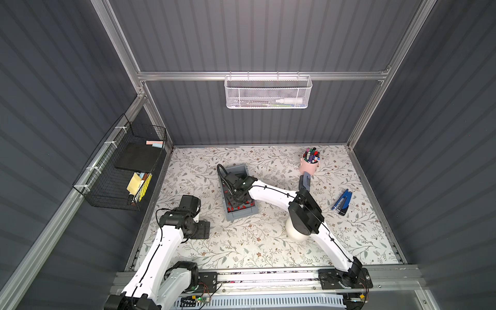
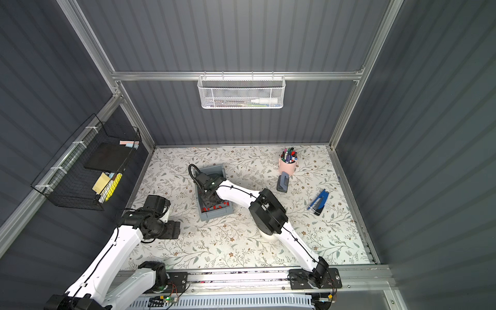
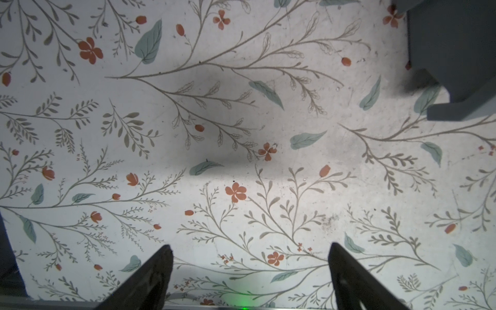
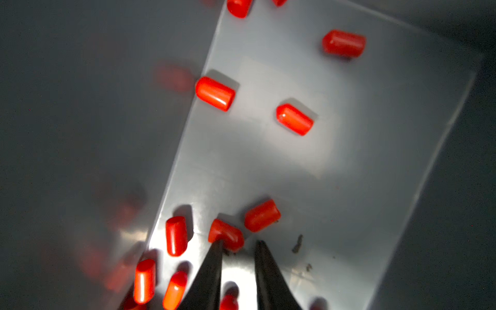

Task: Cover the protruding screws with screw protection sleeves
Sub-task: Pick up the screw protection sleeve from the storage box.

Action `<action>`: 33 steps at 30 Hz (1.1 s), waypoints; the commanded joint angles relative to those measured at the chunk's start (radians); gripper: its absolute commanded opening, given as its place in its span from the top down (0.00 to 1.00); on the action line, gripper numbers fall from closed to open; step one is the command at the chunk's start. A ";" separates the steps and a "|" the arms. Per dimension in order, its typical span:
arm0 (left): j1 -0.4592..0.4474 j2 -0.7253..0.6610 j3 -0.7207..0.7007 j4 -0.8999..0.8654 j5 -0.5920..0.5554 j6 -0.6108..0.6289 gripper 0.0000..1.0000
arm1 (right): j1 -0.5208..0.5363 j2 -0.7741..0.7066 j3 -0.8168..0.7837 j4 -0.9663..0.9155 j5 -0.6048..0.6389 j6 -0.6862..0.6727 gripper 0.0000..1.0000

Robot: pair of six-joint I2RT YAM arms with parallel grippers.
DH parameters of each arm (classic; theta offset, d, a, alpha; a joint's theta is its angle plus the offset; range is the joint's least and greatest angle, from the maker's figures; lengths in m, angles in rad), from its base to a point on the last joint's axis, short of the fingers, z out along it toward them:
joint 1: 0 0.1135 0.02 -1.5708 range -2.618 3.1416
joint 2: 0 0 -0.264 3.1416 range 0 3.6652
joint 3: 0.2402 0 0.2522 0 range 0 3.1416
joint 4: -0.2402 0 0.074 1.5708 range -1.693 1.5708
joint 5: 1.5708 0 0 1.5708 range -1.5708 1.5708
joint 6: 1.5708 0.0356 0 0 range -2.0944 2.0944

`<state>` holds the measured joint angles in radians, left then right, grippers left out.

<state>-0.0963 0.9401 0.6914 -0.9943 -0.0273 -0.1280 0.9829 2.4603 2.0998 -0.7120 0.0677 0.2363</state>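
At one fingertip of the right gripper (image 4: 240, 243), jaws slightly parted and empty, we list a screw protection sleeve (image 4: 226, 234) lying in the grey bin (image 4: 349, 161): likely light, slick, roll-prone; pinch across its barrel.

Left hand (image 3: 250, 247) hovers spread wide; right hand (image 4: 239, 241) reaches down, only narrowly parted.

Floral table (image 1: 241, 249), grey bin (image 1: 239, 214), pink pen cup (image 1: 308, 167), hole punch (image 1: 304, 182), blue stapler (image 1: 341, 202), white dome (image 1: 294, 232)
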 commanded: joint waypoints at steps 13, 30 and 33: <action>-0.004 0.011 -0.006 -0.001 -0.006 0.016 0.09 | -0.009 -0.008 -0.026 0.004 -0.040 -0.031 0.90; -0.003 -0.007 -0.021 0.022 -0.033 0.021 0.09 | -0.004 -0.160 -0.139 0.107 -0.018 -0.064 1.00; -0.003 -0.013 -0.027 0.031 -0.036 0.026 0.09 | -0.001 -0.188 -0.160 0.117 -0.015 -0.067 1.00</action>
<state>-0.0963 0.9432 0.6811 -0.9714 -0.0463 -0.1238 0.9775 2.3093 1.9606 -0.6117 0.0338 0.1833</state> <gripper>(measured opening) 0.912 0.045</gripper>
